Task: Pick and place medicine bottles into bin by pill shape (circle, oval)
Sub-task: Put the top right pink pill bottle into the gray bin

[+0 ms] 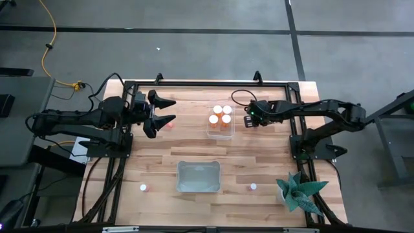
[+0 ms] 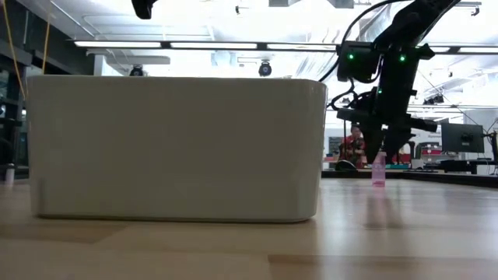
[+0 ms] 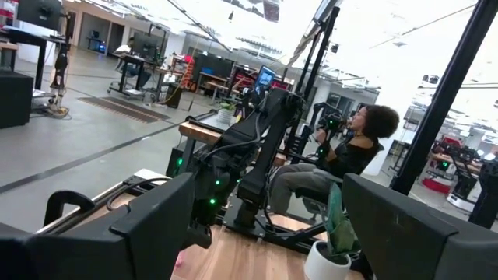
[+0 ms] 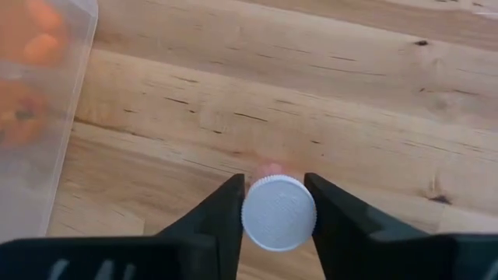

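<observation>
My right gripper [image 1: 248, 120] stands over the table just right of the far clear bin [image 1: 220, 133], shut on a medicine bottle with a white cap [image 4: 278, 211] and a pinkish body [image 2: 379, 171]. The far bin holds a few bottles [image 1: 217, 110]. Two more bottles stand upright near the front edge, one at the left [image 1: 143, 188] and one at the right [image 1: 253, 187]. My left gripper [image 1: 163, 111] is open and empty, raised at the far left; a small pinkish thing [image 1: 169, 125] lies on the table below it. My right gripper pinches the bottle's round white cap [image 4: 250, 214] between its two fingers, one on each side of the rim. The fingers [image 4: 226, 210] come from above, pointing down. The bottle is upright, and in the low view its base [image 2: 379, 183] seems to rest on the table.
A second, opaque bin [image 1: 198, 176] stands at the front middle and fills the low view [image 2: 175, 148]. A potted plant [image 1: 299, 192] stands at the front right corner. A person [image 3: 350, 152] sits beyond the table. Bare wood lies between the two bins.
</observation>
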